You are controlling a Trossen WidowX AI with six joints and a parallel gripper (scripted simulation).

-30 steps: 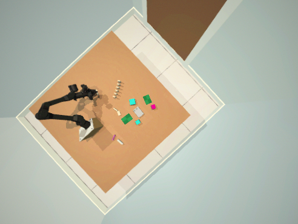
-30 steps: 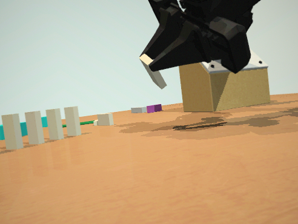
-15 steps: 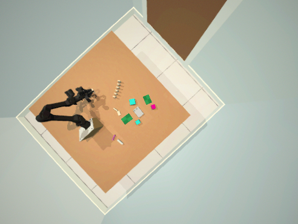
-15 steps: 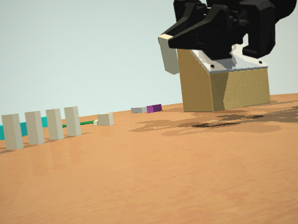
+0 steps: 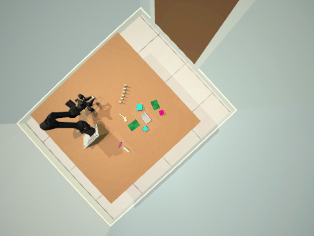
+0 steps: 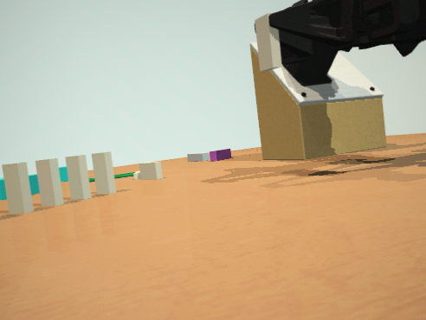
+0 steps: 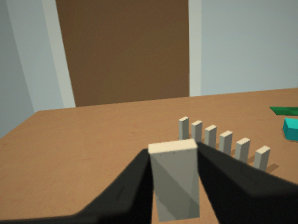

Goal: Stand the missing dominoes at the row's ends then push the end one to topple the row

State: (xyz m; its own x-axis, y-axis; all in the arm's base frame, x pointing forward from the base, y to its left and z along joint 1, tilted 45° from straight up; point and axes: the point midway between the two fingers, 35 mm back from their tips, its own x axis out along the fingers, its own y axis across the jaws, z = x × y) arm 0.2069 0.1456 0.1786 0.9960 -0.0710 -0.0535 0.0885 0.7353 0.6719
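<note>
Several cream dominoes (image 5: 124, 92) (image 6: 104, 174) (image 7: 226, 143) stand upright in a slightly curved, evenly spaced row. My gripper (image 6: 274, 45) (image 7: 172, 152) is shut on a cream domino (image 5: 93, 97) (image 6: 267, 43) (image 7: 176, 185). The held domino is nearly upright with a slight tilt, well above the table and to the left of the row in the top view. A loose cream domino (image 5: 125, 119) (image 6: 151, 170) lies on the table beyond the row's near end, close to a thin cream piece (image 5: 122, 115).
Cyan blocks (image 5: 139, 107) (image 7: 292, 129), green flat pieces (image 5: 133, 125), a grey plate (image 5: 145, 118) and a magenta block (image 5: 161, 112) lie right of the row. A purple piece (image 5: 120, 145) (image 6: 221, 155) and a white piece (image 5: 126, 149) lie beyond the arm's wedge base (image 6: 281, 121).
</note>
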